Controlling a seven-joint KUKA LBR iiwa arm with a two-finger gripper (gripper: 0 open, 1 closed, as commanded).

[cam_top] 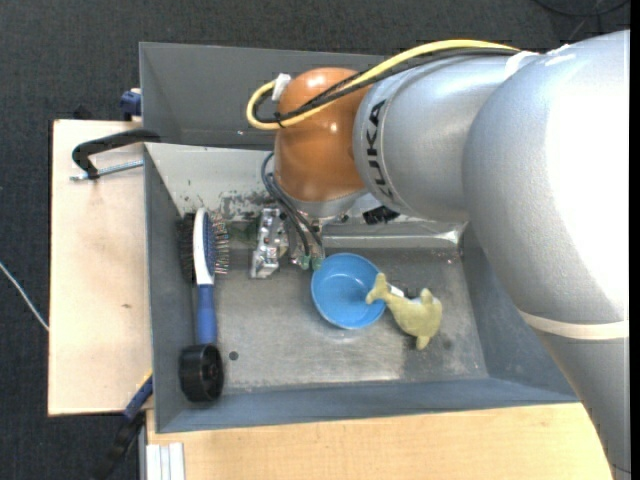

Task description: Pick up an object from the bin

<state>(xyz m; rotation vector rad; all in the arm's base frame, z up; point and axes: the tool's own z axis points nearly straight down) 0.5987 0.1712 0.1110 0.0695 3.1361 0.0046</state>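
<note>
Brush [204,280] with a blue handle is laid left of the blue bowl [345,290]. Between them the gripper [266,248] is seen; spread or pressed together cannot be told. It should be lowered straight so the bowl is not bumped.

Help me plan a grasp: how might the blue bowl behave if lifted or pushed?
The blue bowl looks like thin plastic, so it is probably light and stiff. Its smooth rounded wall may slide when pushed. The yellow toy touching its rim would likely shift too.
</note>
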